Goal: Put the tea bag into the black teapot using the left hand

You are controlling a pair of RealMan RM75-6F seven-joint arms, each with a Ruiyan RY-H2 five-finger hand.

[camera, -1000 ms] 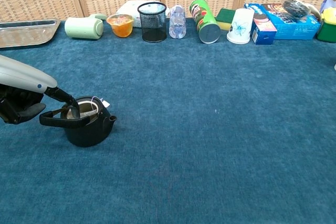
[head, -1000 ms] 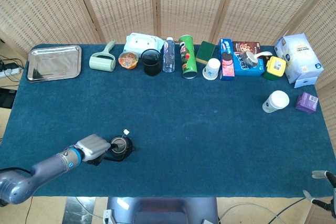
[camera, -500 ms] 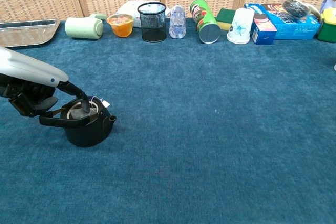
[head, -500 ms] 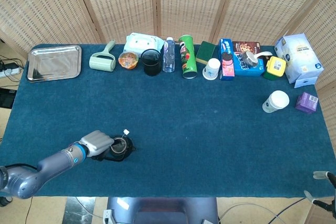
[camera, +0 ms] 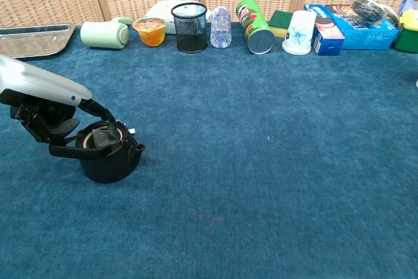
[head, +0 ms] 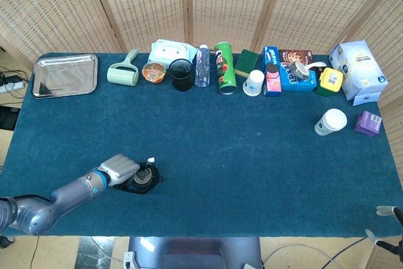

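The tea bag [camera: 102, 136] sits inside the open mouth of the black teapot [camera: 109, 157], a dark, crumpled pouch below the rim; its small white tag [head: 150, 159] hangs outside, just past the far edge of the pot. The teapot stands upright on the blue table [camera: 261, 181], its handle pointing toward the robot's left and its stubby spout the other way. The left hand [camera: 49, 110] hovers right over the teapot's handle side, a dark fingertip [camera: 108, 119] reaching down at the rim beside the tea bag; whether it pinches the bag or its string or has let go cannot be told. The right hand [head: 385, 211] shows only as a sliver at the table's near edge, far from the teapot, and its state cannot be told. Well beyond the teapot, along the far edge, stand a metal tray [head: 65, 75], a green lint roller [head: 123, 73], a black mesh cup [camera: 189, 27], a water bottle [camera: 221, 27] and a green chip can [camera: 254, 26].
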